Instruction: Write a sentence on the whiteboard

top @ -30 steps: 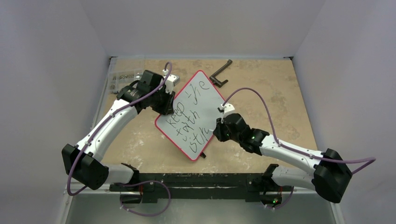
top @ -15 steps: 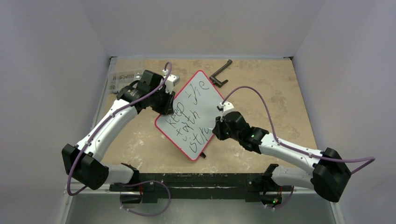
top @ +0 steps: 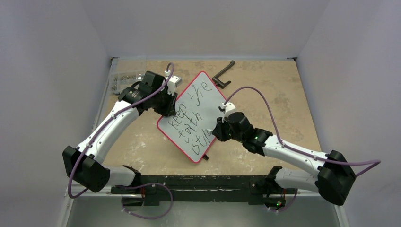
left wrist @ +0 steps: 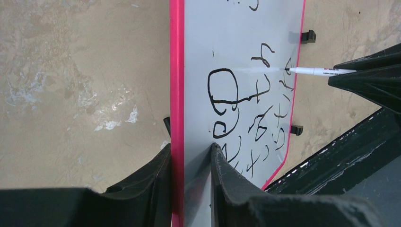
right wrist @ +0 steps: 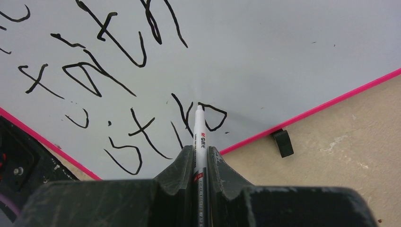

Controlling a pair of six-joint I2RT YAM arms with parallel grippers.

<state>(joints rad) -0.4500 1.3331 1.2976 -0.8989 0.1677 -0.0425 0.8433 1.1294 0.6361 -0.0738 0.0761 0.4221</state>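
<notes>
1. Top view: one whiteboard (top: 208,101) sits cornerwise on the counter (top: 279,99). The sentence (top: 189,125) fills three lines. The left fingers (top: 169,109) and right fingers (top: 216,133) are at opposite edges, their grips too small to judge.
2. Left wrist: the left fingers (left wrist: 161,163) clench the board's red rim. One marker (left wrist: 317,71) touches the board, and two black feet (left wrist: 307,36) show.
3. Right wrist: the right fingers (right wrist: 186,158) are clenched on the marker (right wrist: 199,127), its tip at "stro". The upper words are cut off.

Seen from above, the right pincer (top: 214,132) covers the end of the sentence (top: 185,128).
</notes>
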